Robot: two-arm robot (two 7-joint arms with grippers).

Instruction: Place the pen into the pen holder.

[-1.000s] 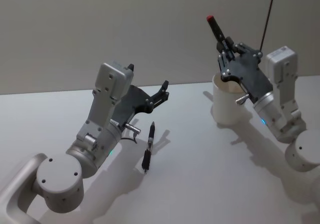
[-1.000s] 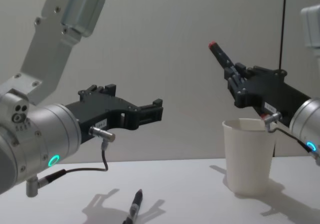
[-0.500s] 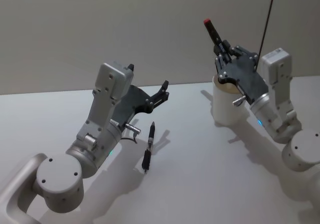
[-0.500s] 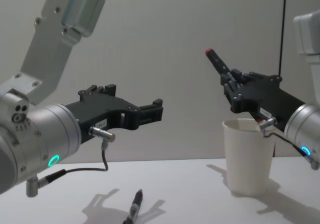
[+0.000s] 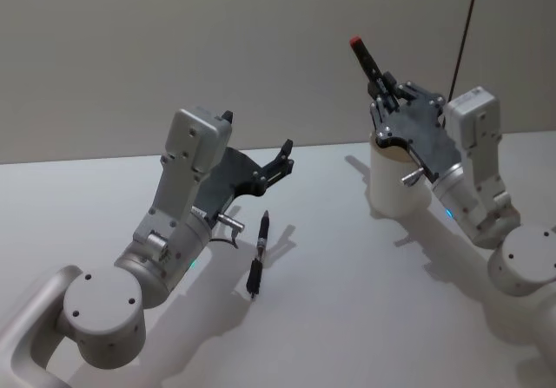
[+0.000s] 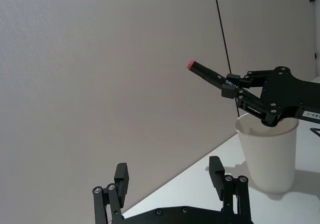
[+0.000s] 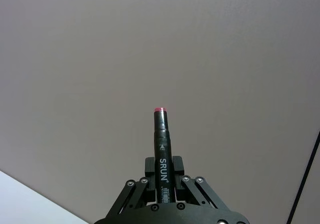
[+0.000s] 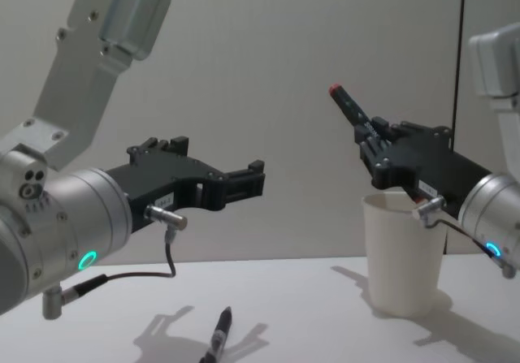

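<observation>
Your right gripper (image 5: 382, 88) has its fingers clamped narrow on the lower part of a red-capped pen (image 5: 365, 58), which slants up and away from it, red end highest. It hangs just above the mouth of the white paper cup (image 5: 391, 188), which stands toward the far right of the tabletop (image 5: 347, 318); the gripper's body hides the cup's inside, so you cannot tell what it holds. Your left gripper (image 5: 282, 158) hovers with its fingers spread wide, gripping nothing, above a second pen (image 5: 258, 253) lying flat near the tabletop's middle. Since a second ago the right gripper and its pen have eased left and a little lower, closer over the cup; the left arm, cup and loose pen have not moved.
</observation>
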